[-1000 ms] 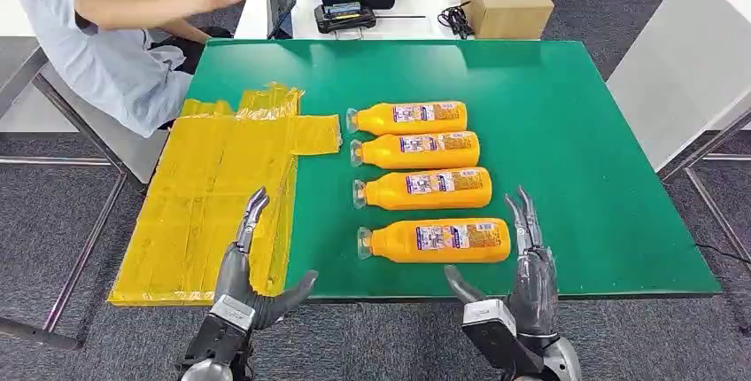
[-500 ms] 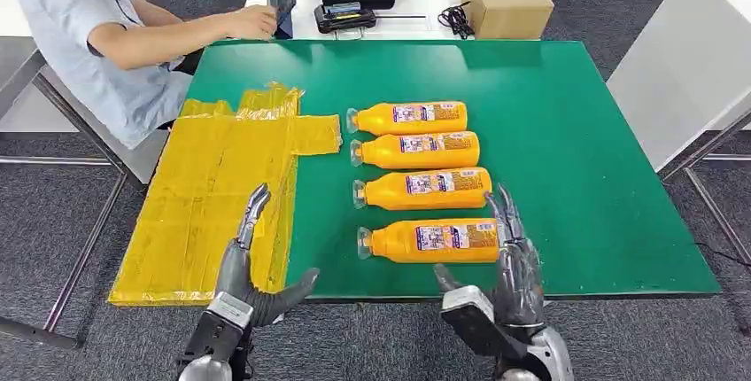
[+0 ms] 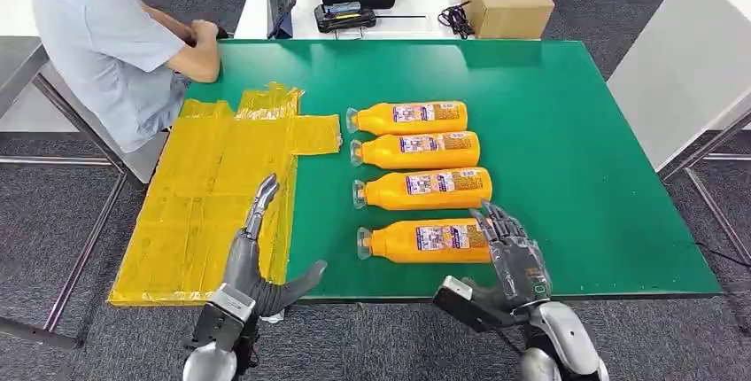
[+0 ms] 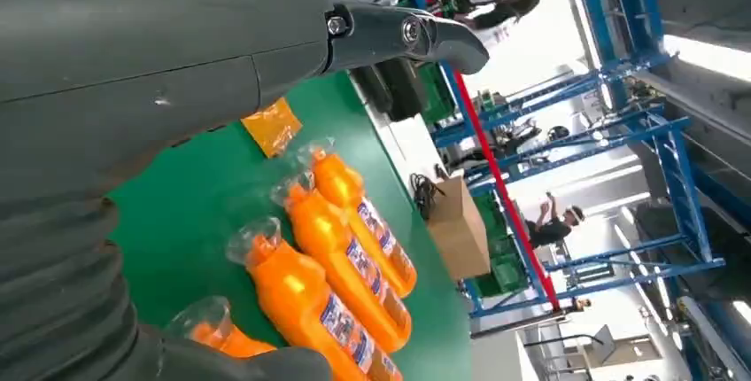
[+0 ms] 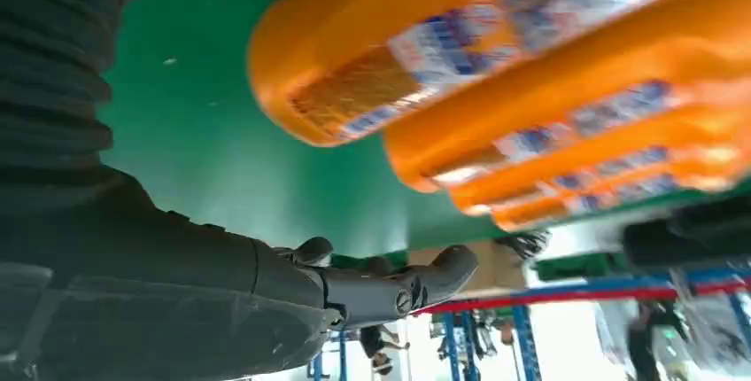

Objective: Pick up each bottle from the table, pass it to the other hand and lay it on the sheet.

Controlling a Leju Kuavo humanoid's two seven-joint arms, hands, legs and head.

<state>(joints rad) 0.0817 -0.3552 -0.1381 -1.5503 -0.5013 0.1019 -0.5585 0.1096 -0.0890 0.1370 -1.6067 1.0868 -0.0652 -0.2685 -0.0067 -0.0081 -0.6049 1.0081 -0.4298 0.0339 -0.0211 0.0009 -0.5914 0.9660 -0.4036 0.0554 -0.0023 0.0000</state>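
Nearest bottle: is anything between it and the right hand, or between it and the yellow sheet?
Nothing visible. The right hand is already at the base end of the nearest bottle, fingers over it. Bare green table lies between the bottle's cap end and the yellow sheet; the left hand hovers open at the sheet's near edge.

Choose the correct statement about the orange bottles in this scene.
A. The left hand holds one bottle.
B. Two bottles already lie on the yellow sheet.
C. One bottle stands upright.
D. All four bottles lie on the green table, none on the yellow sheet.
D: four orange bottles lie on their sides in a row on the green table, and the yellow sheet bears none.
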